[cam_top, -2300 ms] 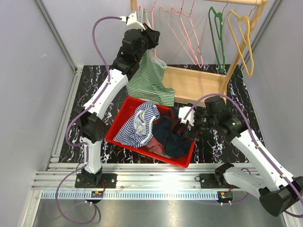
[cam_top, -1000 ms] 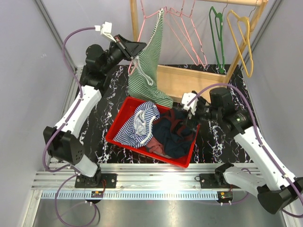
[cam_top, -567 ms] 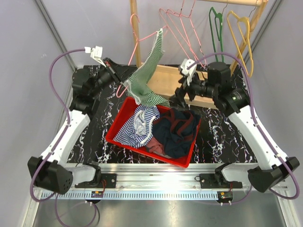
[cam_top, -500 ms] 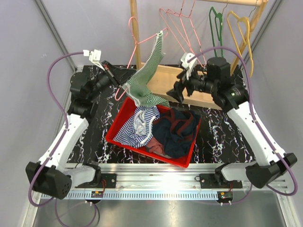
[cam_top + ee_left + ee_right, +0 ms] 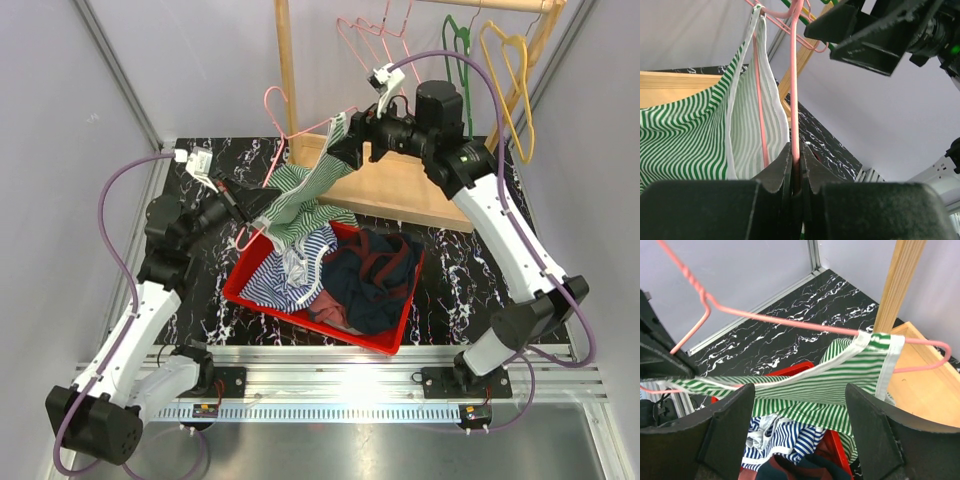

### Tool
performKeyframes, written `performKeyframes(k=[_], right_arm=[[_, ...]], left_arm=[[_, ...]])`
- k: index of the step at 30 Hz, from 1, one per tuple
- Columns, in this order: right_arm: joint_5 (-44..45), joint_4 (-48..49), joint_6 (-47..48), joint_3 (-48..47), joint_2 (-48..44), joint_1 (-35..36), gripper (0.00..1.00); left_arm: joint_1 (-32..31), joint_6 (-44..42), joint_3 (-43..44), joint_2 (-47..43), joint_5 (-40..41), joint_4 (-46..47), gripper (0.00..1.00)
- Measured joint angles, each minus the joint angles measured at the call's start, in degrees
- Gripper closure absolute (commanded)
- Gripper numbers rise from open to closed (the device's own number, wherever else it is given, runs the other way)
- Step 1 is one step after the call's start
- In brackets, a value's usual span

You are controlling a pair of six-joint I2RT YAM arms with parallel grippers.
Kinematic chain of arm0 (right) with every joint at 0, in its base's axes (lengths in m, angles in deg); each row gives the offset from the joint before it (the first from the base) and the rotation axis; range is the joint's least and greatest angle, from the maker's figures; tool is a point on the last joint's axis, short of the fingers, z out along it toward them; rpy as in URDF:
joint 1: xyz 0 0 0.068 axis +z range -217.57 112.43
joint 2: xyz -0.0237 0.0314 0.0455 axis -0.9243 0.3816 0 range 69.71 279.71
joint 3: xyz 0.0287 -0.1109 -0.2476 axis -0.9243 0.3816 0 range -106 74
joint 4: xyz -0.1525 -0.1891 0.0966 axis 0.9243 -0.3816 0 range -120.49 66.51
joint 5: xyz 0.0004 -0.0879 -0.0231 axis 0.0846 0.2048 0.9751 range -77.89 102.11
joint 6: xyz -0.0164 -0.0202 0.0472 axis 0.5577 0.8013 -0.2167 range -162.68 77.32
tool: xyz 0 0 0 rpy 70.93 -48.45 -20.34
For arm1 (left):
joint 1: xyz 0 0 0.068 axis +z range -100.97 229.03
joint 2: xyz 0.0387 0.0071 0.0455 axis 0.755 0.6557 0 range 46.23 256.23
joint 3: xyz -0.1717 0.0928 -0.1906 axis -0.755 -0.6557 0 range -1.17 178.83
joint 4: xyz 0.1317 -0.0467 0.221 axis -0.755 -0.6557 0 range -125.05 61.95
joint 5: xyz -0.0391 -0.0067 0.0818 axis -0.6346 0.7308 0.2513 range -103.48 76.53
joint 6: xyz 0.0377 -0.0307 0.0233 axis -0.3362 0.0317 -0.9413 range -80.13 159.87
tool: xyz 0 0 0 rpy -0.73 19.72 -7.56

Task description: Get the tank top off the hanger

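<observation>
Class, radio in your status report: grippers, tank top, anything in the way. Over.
Left gripper shut on pink hanger. Right gripper open at tank top strap. Strap still hooked on hanger. Wooden post close beside.

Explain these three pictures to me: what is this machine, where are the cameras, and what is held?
Two robot arms are bolted at the table's near edge, each ending in a two-finger gripper. The wide picture looks down from above and behind them; the other two come from cameras on the wrists. On the black marbled table stand a red plastic crate of mixed clothes and a wooden clothes rack. The left gripper is shut on a pink wire hanger carrying the green-and-white striped tank top. The right gripper is open, close to the top's strap at the hanger's end, gripping nothing.
</observation>
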Motion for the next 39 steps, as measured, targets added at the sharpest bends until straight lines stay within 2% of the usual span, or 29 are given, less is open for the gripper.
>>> performKeyframes(k=[13, 15, 18, 19, 23, 25, 33, 35, 36, 37, 39], right_arm=[[3.8, -1.3, -3.0, -1.1, 5.5, 1.5, 0.32], [4.5, -1.3, -3.0, -1.4, 5.7, 1.5, 0.4], [5.2, -1.1, -2.8, -2.3, 6.5, 1.5, 0.61], [5.6, -1.0, -2.7, -2.4, 6.7, 1.5, 0.72], [6.7, -1.0, -2.1, -2.5, 7.7, 1.5, 0.95], [7.5, -1.4, -1.4, -2.6, 8.1, 1.6, 1.0], [10.8, -1.8, 1.4, -1.8, 7.8, 1.6, 1.0], [10.8, -1.8, 1.4, -1.4, 7.5, 1.6, 0.81], [10.5, -1.8, 1.1, -1.3, 7.4, 1.6, 0.66], [10.1, -1.7, 0.6, -1.3, 7.3, 1.6, 0.46], [8.7, -1.6, -0.3, -1.2, 7.1, 1.6, 0.32]], left_arm=[[0.0, -0.7, -3.0, -3.5, -0.7, 0.3, 1.0], [0.0, -0.6, -3.7, -3.5, -1.0, 0.6, 1.0], [0.0, -0.6, -4.7, -3.5, -1.3, 0.6, 1.0], [0.0, -0.6, -5.0, -3.7, -1.4, 0.5, 1.0], [0.0, -1.1, -5.4, -4.6, -1.6, -0.4, 1.0], [0.0, -1.7, -5.4, -5.3, -1.6, -0.9, 1.0], [0.2, -4.7, -5.4, -7.8, -1.6, -3.9, 1.0], [0.3, -5.2, -5.4, -8.2, -1.6, -4.4, 1.0], [0.3, -5.4, -5.4, -8.3, -1.6, -4.6, 1.0], [0.3, -5.5, -5.4, -8.3, -1.6, -4.7, 1.0], [0.3, -5.6, -5.5, -8.3, -1.6, -4.9, 1.0]])
